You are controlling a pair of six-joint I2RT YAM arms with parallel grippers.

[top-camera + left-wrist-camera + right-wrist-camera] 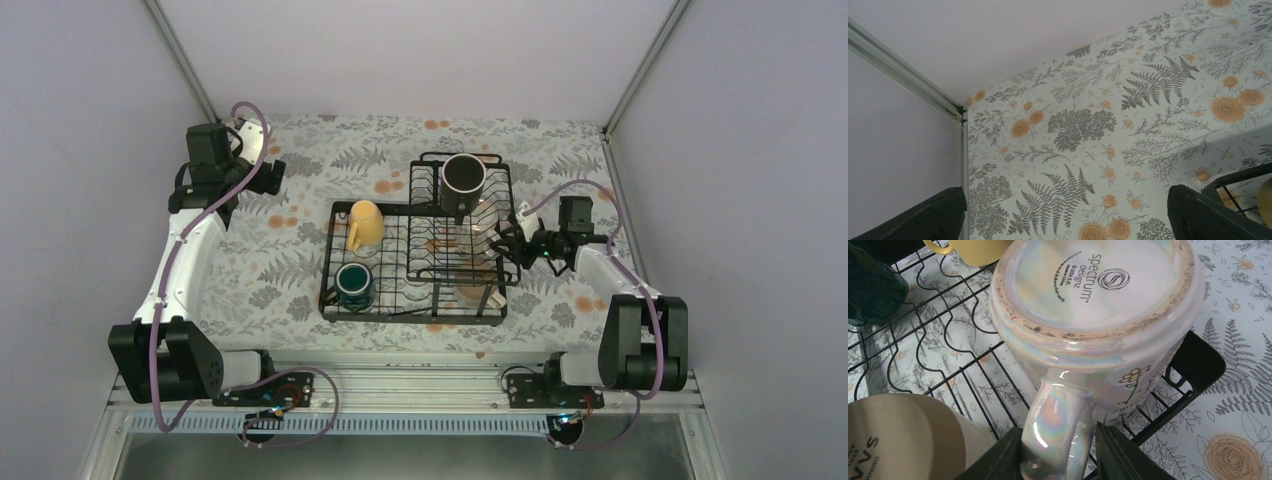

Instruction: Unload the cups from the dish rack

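L arm [185,250] stretched fwd along far-left side, L gripper [268,176] jaws wide apart. R arm [612,272] bent, wrist pointing left; R gripper [1058,452] fingers [1120,457] flank mug handle [1055,425], contact unclear.

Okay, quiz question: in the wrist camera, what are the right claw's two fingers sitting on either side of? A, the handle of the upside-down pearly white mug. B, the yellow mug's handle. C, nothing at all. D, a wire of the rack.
A: in the right wrist view the right claw has one finger on each side of the handle of the pearly white mug, which sits base-up in the dish rack.
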